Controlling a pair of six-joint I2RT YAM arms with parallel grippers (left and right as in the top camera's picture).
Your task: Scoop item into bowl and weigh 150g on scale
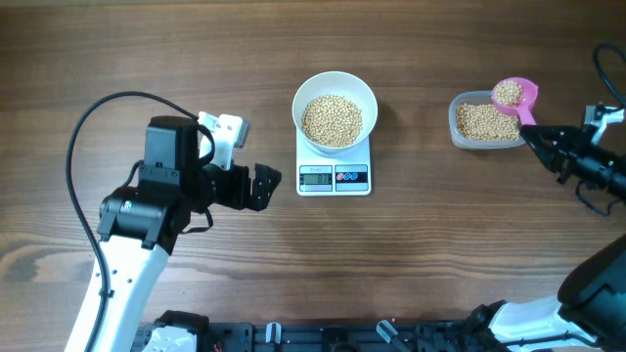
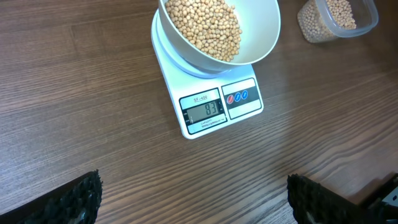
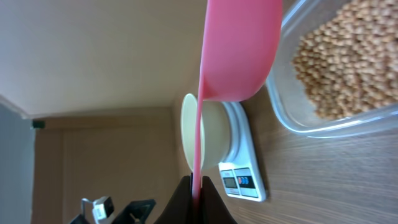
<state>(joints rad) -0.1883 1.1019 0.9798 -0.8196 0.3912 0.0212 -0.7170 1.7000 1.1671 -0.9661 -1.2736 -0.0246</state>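
only overhead, beans (image 1: 508, 93) inside pink scoop (image 1: 530, 91)

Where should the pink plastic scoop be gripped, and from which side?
By its thin flat handle, from the end away from the cup, as the right pincer holds the pink plastic scoop now: the handle is narrow enough to pinch, and the round cup sits level and free above the clear plastic tub.

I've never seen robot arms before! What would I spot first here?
Probably the white bowl filled with pale beans, sitting on the small white scale in the middle of the table. Next, the bright pink scoop full of beans, held by the right gripper over the clear tub on the right side.
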